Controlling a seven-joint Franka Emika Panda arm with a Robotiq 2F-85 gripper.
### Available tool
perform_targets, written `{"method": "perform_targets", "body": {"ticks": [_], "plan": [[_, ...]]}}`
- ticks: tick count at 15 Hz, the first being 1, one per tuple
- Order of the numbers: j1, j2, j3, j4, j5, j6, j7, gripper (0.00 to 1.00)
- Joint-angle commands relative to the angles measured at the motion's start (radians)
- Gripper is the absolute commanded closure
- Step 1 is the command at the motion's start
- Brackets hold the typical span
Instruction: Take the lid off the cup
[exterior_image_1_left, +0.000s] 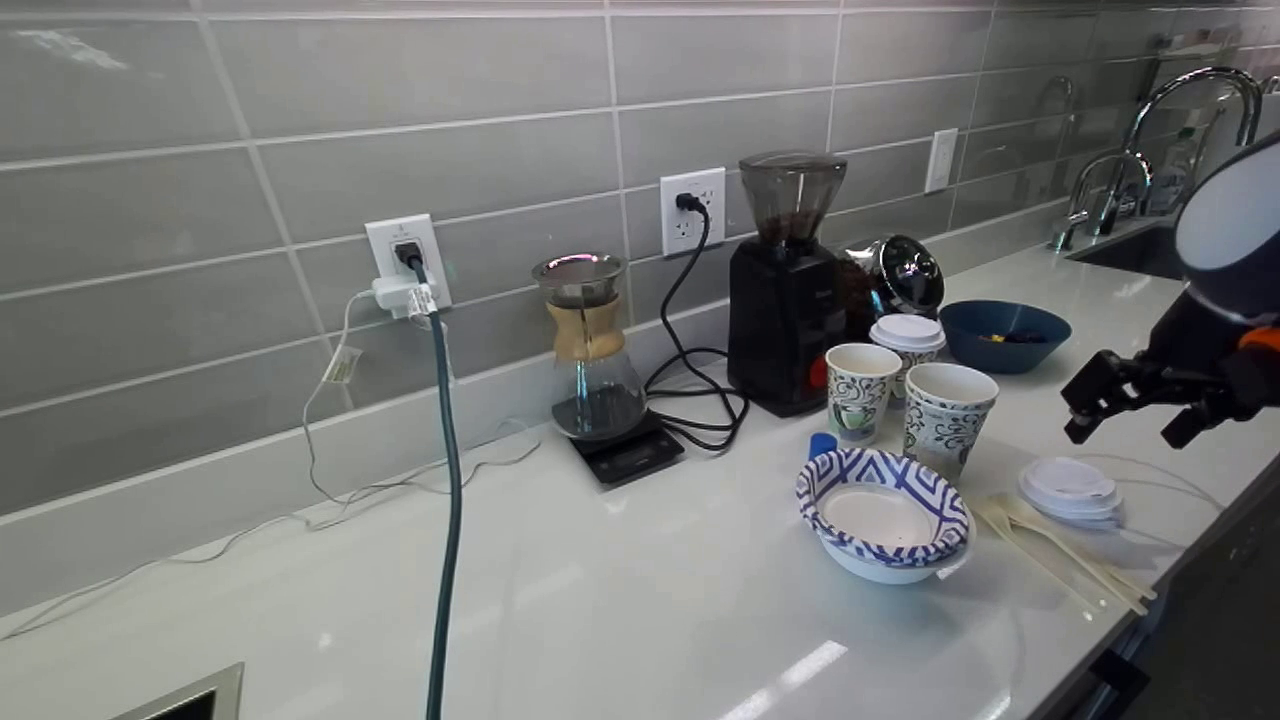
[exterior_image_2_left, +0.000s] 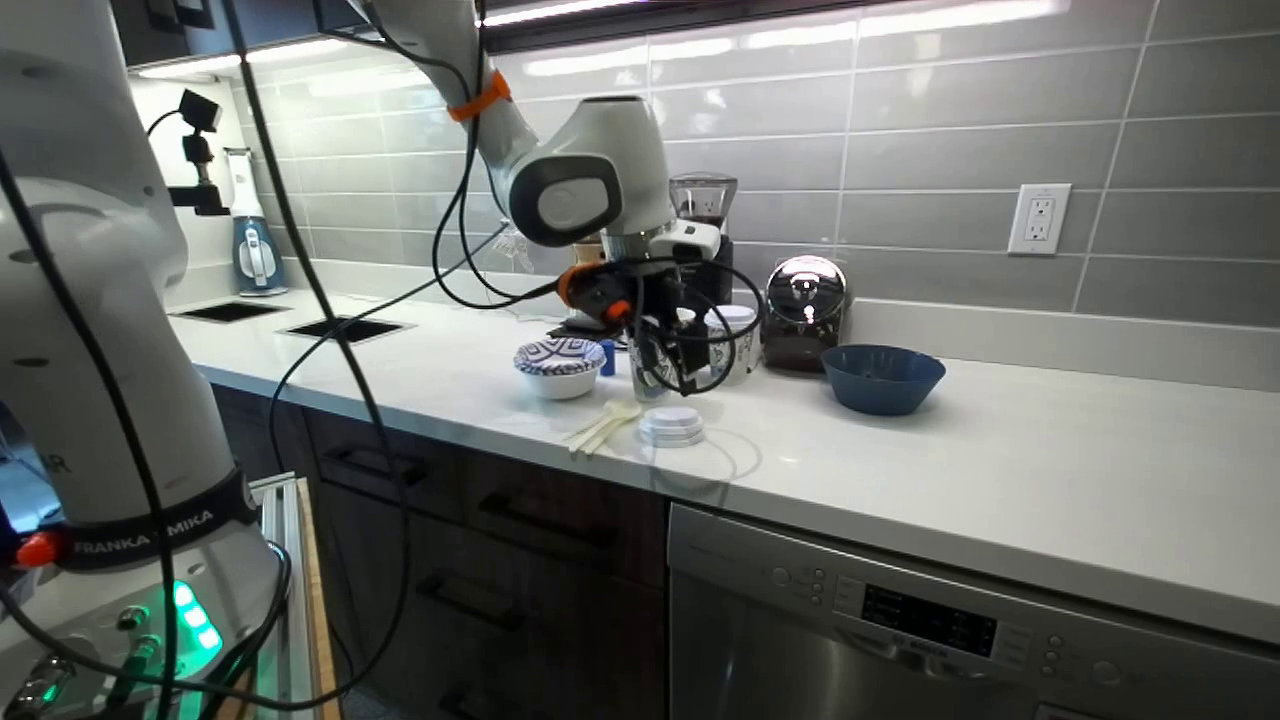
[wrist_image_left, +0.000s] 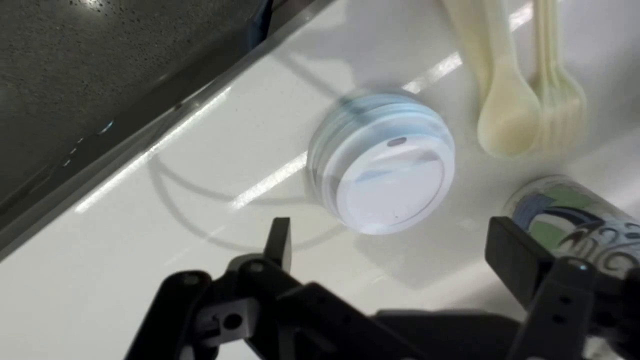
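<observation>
Capping the cup, the white lid I want sits on its rim in both exterior views, so I judge the task not yet done. The cup stands upright, and the lid, being round, gives me no long axis to line up with. Standing before it in an exterior view are two unlidded ones, a greenish cup and a swirl-patterned cup. The coffee grinder rises on one side, the blue bowl sits on the other.

Farther out, my gripper hangs above the counter, its fingers spread and nothing between them. What matters most is direction: from the gripper, the lid lies off toward the tiled wall, whereas the wrist view looks down on a stack of loose lids just ahead of the gap between the fingertips. I can't pick out the capped cup there. As I read it, the next move should carry the gripper wallward, over or around the swirl-patterned cup, before I lower onto the lid. My worry is going for a loose lid by mistake, since the fingers are nearer to those.
</observation>
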Motion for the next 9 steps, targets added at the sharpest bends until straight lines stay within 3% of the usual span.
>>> {"method": "perform_targets", "body": {"ticks": [1, 3, 5, 9], "plan": [[0.036, -0.198, -0.009, -0.005, 0.028, -0.27, -0.02, 0.0], [0.076, -0.287, -0.022, 0.008, 0.105, -0.42, -0.061, 0.0], [0.112, -0.356, -0.039, 0.019, 0.151, -0.496, -0.077, 0.0], [0.173, -0.46, -0.102, 0.043, 0.253, -0.546, -0.149, 0.0]]}}
